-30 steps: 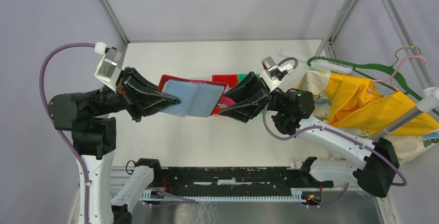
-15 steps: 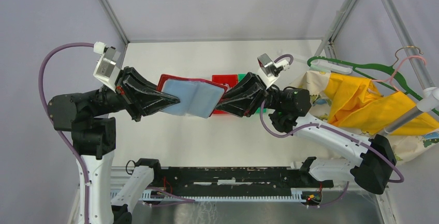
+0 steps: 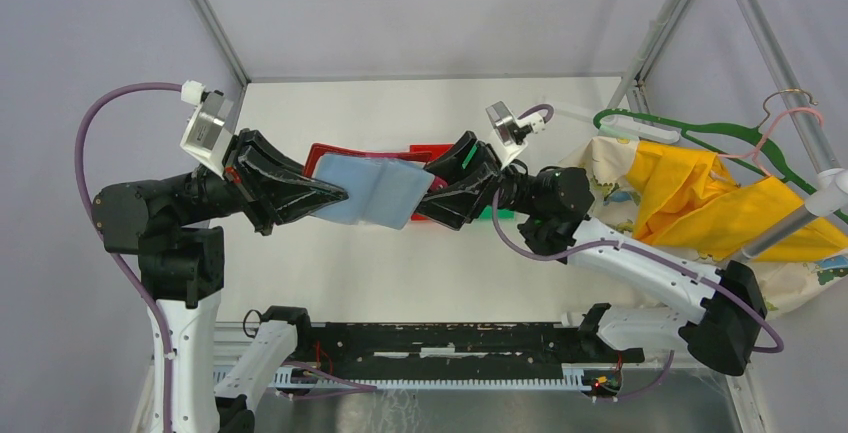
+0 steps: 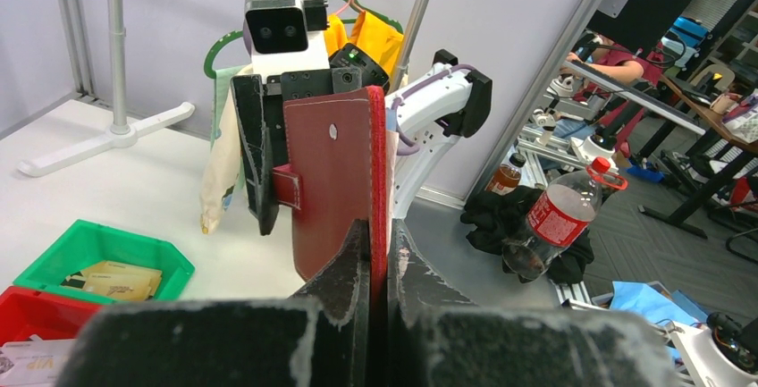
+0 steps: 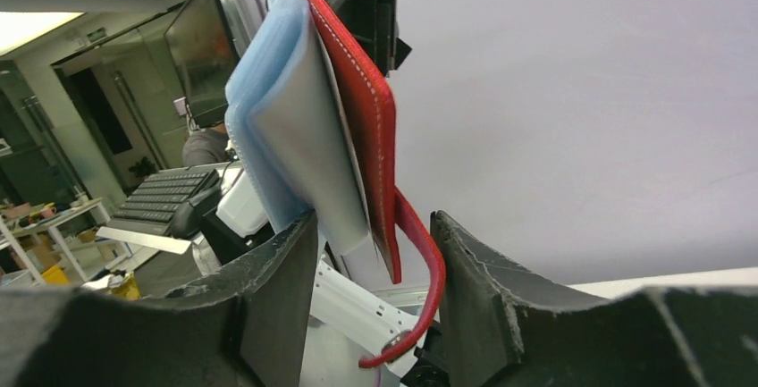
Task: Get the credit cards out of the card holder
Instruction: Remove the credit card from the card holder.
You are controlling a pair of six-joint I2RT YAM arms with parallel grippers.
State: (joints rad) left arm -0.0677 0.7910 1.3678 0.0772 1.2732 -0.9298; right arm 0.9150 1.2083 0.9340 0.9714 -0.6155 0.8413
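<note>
The card holder (image 3: 375, 188), red with pale blue-grey leaves, hangs open above the table between both arms. My left gripper (image 3: 338, 193) is shut on its left edge; the left wrist view shows the red cover (image 4: 335, 181) pinched between the fingers. My right gripper (image 5: 371, 266) stands open astride the opposite edge, with the leaves (image 5: 295, 146) and the red clasp strap (image 5: 420, 271) between its fingers. No card shows in the pockets. Tan credit cards (image 4: 112, 278) lie in a green bin (image 4: 54, 257).
A red bin (image 3: 432, 152) and the green bin (image 3: 497, 213) sit on the table under my right arm. A yellow cloth (image 3: 700, 193) and a green hanger (image 3: 690, 129) lie at the right. A white stand (image 4: 107, 141) rests on the far side.
My right gripper has pushed left onto the holder's right edge, closing partway and opening again. My left gripper and the holder have hardly moved.
</note>
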